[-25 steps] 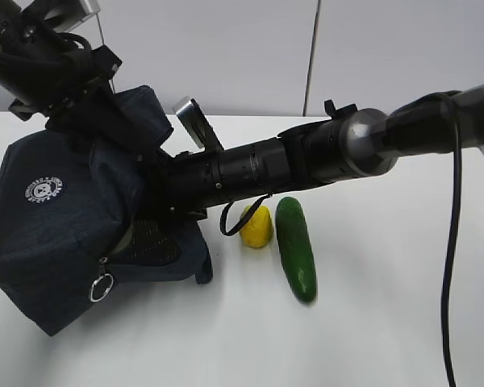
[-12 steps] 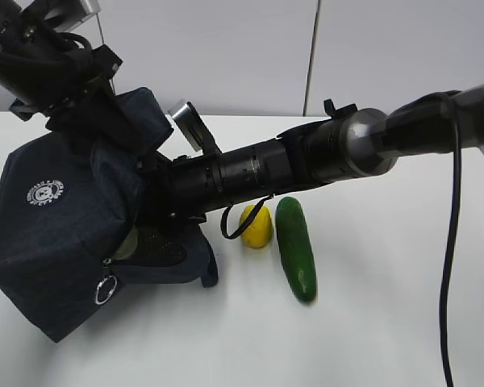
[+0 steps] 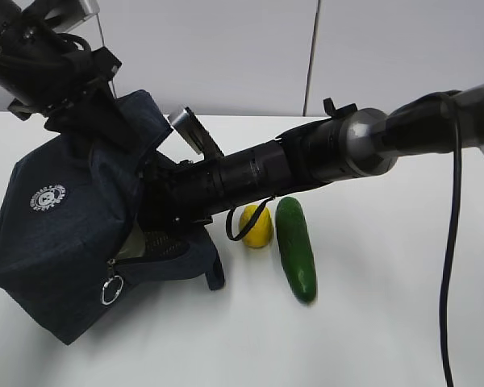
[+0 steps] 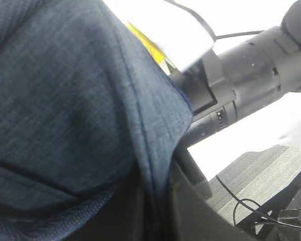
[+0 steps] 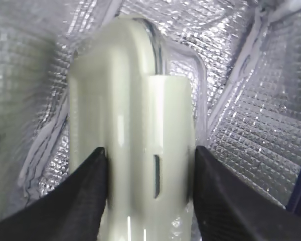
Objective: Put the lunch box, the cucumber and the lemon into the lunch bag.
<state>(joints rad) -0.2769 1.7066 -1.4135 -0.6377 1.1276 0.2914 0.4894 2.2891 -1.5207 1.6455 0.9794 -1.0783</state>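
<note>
The right claw (image 5: 149,165) clamps the box (image 5: 135,125) between its fingers, long axis pointing straight ahead, deep inside the bag (image 3: 64,242). The left claw is shut on the bag's fabric.

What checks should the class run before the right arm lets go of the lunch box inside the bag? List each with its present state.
1. Lunch box between the right hand's fingers: ok.
2. Box surrounded by the bag's silver lining: ok.
3. Box resting on the bag's floor: cannot tell.
4. Left hand holding the lunch bag open: ok.
5. Lemon and cucumber on the table, outside the bag: ok.
</note>
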